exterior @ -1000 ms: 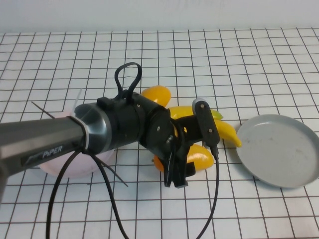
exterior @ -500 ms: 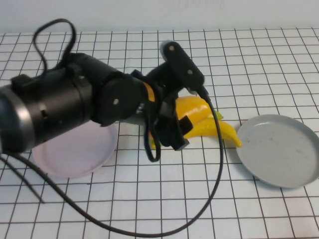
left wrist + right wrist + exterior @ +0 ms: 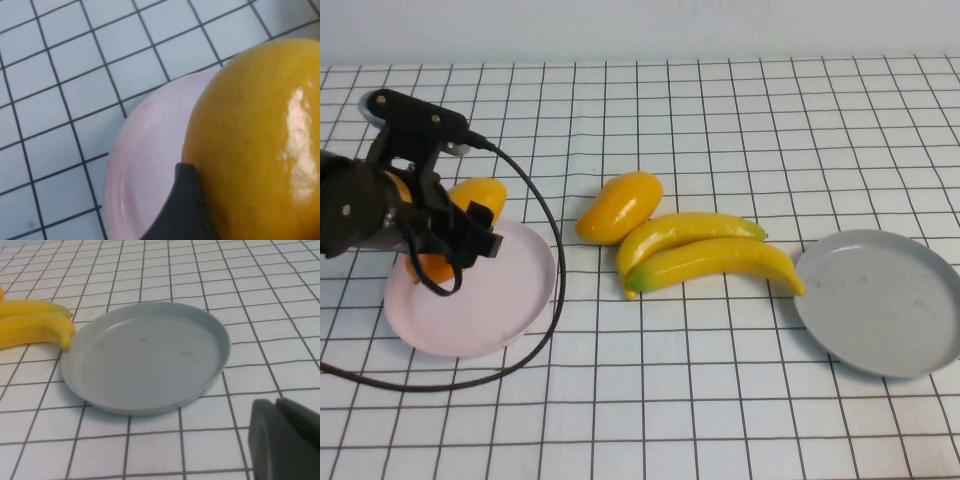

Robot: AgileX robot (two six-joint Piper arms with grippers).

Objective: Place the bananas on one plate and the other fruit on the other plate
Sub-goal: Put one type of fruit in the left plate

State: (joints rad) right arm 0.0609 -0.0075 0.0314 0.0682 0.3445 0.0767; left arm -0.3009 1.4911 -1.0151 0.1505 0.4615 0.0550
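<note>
My left gripper [image 3: 450, 235] is shut on one orange-yellow mango-like fruit [image 3: 477, 194] and holds it over the far left part of the pale pink plate [image 3: 495, 310]. In the left wrist view the fruit [image 3: 260, 135] fills the picture beside one dark finger [image 3: 185, 210], with the pink plate [image 3: 145, 165] below. The second mango-like fruit [image 3: 618, 206] lies on the table mid-centre. Two yellow bananas [image 3: 685, 231] [image 3: 720, 262] lie side by side next to it. The grey plate [image 3: 880, 300] is empty at the right. My right gripper [image 3: 278, 405] is shut beside the grey plate [image 3: 145, 357], out of the high view.
A black cable [image 3: 545, 300] loops from the left arm across the pink plate's near side. The banana tips [image 3: 62, 332] lie close to the grey plate's rim. White gridded tabletop [image 3: 720, 400] lies all round.
My left arm has swung from the middle of the table to the left with a mango-like fruit, and now hangs over the pink plate. The bananas and second fruit are uncovered.
</note>
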